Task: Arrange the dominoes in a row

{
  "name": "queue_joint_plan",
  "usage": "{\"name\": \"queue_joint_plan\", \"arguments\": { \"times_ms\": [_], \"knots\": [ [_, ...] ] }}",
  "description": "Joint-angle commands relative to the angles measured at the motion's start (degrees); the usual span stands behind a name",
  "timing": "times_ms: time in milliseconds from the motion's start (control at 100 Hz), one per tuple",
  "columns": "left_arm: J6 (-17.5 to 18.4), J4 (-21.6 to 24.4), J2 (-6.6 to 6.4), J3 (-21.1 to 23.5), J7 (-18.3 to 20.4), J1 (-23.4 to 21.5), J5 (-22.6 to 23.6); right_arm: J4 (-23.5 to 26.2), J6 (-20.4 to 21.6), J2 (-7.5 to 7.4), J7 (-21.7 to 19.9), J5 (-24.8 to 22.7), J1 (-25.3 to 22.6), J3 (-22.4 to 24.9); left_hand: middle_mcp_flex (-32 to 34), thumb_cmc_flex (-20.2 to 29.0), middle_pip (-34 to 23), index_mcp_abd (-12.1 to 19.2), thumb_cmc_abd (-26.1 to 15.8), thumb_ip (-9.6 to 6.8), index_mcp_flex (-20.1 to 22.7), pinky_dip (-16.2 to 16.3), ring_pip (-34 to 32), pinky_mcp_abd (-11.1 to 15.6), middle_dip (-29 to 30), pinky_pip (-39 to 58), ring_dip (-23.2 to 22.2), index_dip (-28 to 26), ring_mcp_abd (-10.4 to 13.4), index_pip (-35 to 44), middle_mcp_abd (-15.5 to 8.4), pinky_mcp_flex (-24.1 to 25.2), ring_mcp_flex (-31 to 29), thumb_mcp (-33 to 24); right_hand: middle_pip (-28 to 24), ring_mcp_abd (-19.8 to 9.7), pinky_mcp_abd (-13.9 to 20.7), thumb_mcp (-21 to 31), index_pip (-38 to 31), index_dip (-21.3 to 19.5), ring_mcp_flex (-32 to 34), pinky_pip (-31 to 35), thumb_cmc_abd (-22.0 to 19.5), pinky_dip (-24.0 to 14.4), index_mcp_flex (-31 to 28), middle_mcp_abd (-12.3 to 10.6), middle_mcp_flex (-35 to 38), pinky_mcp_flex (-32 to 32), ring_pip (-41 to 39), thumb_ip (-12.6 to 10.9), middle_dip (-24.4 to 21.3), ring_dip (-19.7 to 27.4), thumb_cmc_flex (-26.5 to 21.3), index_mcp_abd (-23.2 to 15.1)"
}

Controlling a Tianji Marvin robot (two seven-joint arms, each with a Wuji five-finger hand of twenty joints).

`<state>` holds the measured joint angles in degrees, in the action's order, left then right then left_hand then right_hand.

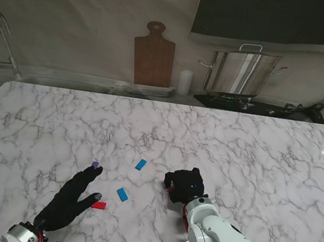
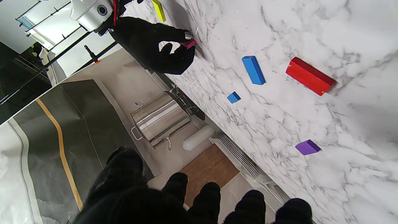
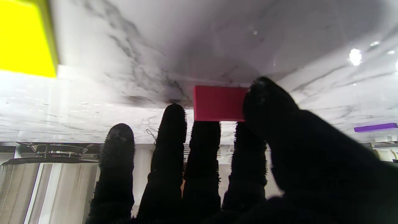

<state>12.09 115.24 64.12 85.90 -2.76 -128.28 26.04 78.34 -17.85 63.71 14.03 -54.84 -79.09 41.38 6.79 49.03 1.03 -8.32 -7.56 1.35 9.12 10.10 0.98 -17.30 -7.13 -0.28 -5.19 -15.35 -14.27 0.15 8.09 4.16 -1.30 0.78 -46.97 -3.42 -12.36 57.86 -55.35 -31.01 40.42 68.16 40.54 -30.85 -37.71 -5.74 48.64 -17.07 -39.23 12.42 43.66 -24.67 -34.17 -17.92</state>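
Observation:
Several dominoes lie on the marble table [image 1: 253, 157]. A purple one [image 1: 95, 164] sits just past my left hand's fingertips. A red one [image 1: 99, 205] lies beside that hand's thumb. Two blue ones [image 1: 122, 194] [image 1: 140, 165] lie between the hands. My left hand [image 1: 71, 198] is flat, fingers spread, holding nothing. My right hand [image 1: 184, 185] is low over the table, thumb and fingers pinched on a pink domino [image 3: 219, 102], also visible in the left wrist view [image 2: 188, 43]. A yellow domino [image 3: 26, 37] lies near the right hand; in the stand view it is hidden.
Behind the table's far edge stand a wooden cutting board [image 1: 153, 54], a white cylinder [image 1: 184, 82], a steel pot [image 1: 240, 71] on a stove, and a faucet [image 1: 5, 41] at the far left.

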Motion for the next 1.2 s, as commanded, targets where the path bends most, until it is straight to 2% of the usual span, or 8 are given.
{"name": "queue_joint_plan", "arguments": {
  "times_ms": [0,270,420,590,730,930,1190],
  "knots": [
    [0.20,-0.24,0.03,-0.05,0.81,-0.25,-0.06,-1.03,-0.36,0.10,-0.16,0.04,-0.20,-0.28,-1.52,1.46,0.13,1.05,-1.39,-1.22,-1.53,1.03,0.15,1.11,0.49,0.23,-0.23,1.12,1.59,-0.91,-1.39,-0.08,1.15,0.58,-1.61,2.23,-1.35,-0.10,-1.84,1.01,3.18,0.21,-1.21,-0.84,-1.73,0.67,1.19,0.73,-1.79,-0.17,0.84,-1.18,-1.70,-2.57],
    [0.13,-0.28,0.02,0.01,0.92,-0.20,-0.15,-2.01,-0.46,0.53,1.56,0.45,0.29,-0.68,-1.53,1.48,0.12,1.06,-1.41,-1.21,-1.52,1.15,0.14,1.12,0.49,0.23,-0.20,1.09,1.59,-0.85,-1.37,-0.07,1.16,0.57,-1.55,2.00,-1.36,-0.15,-3.48,1.60,4.34,0.67,-3.95,-0.93,-6.15,0.43,3.05,0.08,-2.73,-0.29,1.59,-1.41,-4.18,-4.12],
    [0.09,-0.30,0.01,0.00,0.96,-0.17,-0.13,-1.90,-0.58,0.55,1.64,0.40,0.28,-0.61,-1.52,1.48,0.12,1.07,-1.39,-1.21,-1.52,1.20,0.13,1.11,0.50,0.22,-0.19,1.04,1.62,-0.82,-1.35,-0.06,1.14,0.58,-1.41,1.97,-1.35,-0.48,-3.83,1.94,4.37,0.73,-3.75,-0.89,-7.07,0.48,3.16,0.05,-2.87,-0.21,1.60,-1.41,-4.39,-4.37],
    [0.02,-0.21,-0.01,0.02,1.11,-0.23,-0.18,-1.05,-0.71,0.13,-0.15,-0.11,0.15,-0.59,-1.56,1.48,0.15,1.09,-1.41,-1.21,-1.53,1.24,0.15,1.12,0.52,0.21,-0.16,0.96,1.54,-0.79,-1.29,-0.07,1.16,0.58,0.00,1.94,-0.98,-0.14,-0.60,5.06,3.02,0.31,-0.69,-0.64,-3.18,0.89,1.25,0.75,-2.27,-0.28,1.42,-1.16,-3.79,-2.18],
    [0.04,-0.17,-0.04,0.03,1.23,-0.25,-0.21,-0.97,-0.94,0.09,-0.20,-0.30,0.05,-0.61,-1.56,1.51,0.19,1.09,-1.42,-1.21,-1.54,1.28,0.16,1.11,0.61,0.22,-0.14,0.92,1.60,-0.81,-1.29,-0.07,1.16,0.57,-0.52,1.77,-0.64,0.52,0.91,6.33,2.08,0.23,-0.03,-0.65,0.35,0.63,-0.33,1.21,-2.30,-0.36,2.06,-1.21,-2.83,0.25],
    [0.06,-0.12,-0.05,0.03,1.30,-0.28,-0.23,-0.82,-1.51,0.08,0.01,-0.61,-0.16,-0.41,-1.57,1.52,0.20,1.08,-1.38,-1.21,-1.54,1.33,0.17,1.14,0.71,0.21,-0.10,0.93,1.62,-0.85,-1.35,-0.06,1.16,0.57,-2.34,1.73,-0.48,0.49,1.31,5.71,1.35,0.33,-0.05,-0.84,1.24,0.55,-1.52,1.63,-3.19,-0.44,2.28,-1.60,-0.94,1.28],
    [0.09,-0.09,-0.05,0.01,1.28,-0.30,-0.14,-0.56,-2.12,0.01,-0.19,-0.94,-0.47,-0.12,-1.56,1.50,0.20,1.06,-1.36,-1.21,-1.54,1.36,0.16,1.11,0.80,0.20,-0.07,0.96,1.60,-0.87,-1.37,-0.06,1.16,0.58,-4.36,1.79,-0.44,-0.44,-0.86,3.46,1.01,0.41,-0.21,-1.06,1.18,0.33,-2.03,1.86,-4.03,-0.27,2.62,-1.90,-0.74,0.05]
  ]
}}
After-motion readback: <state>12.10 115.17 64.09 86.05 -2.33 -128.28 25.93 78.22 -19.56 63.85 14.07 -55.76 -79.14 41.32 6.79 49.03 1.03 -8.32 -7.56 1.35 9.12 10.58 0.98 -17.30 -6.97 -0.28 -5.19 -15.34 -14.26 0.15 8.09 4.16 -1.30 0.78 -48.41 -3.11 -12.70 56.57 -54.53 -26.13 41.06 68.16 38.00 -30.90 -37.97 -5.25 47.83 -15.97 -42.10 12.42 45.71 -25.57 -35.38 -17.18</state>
